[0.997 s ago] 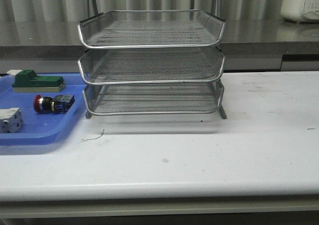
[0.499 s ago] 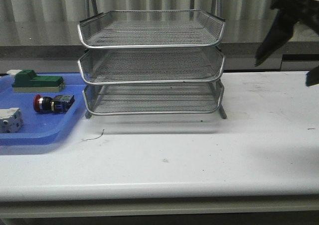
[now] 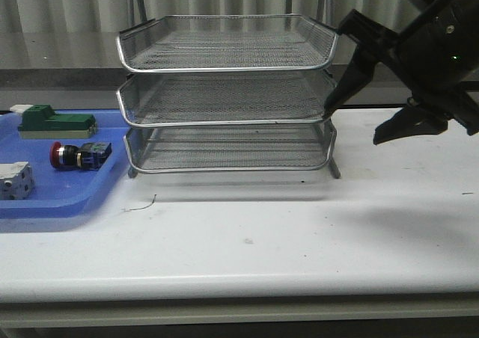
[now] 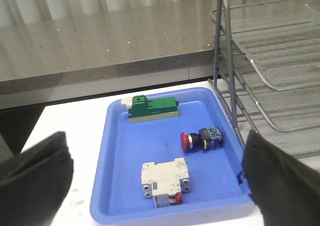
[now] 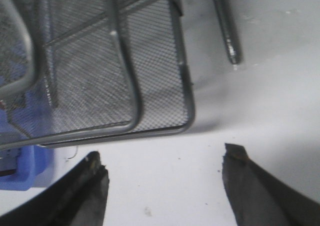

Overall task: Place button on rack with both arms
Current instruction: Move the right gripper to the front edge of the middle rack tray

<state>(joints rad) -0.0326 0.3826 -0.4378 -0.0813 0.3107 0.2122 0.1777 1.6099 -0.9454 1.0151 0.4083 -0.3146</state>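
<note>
Button in the blue tray, both end effectors spread apart and holding nothing

The button lies on its side in the blue tray at the left edge of the bench, just left of the rack, whose three mesh tiers open toward the front; the tray also holds one green-and-white block behind the button and one white part nearer the front, three pieces in all, each apart from the others. The right end effector hangs above the bench beside the rack's right rim, fingers wide apart. The left end effector shows only in the left wrist view, above the tray's near edge, its fingers wide apart. The bench in front of the rack lies open
</note>
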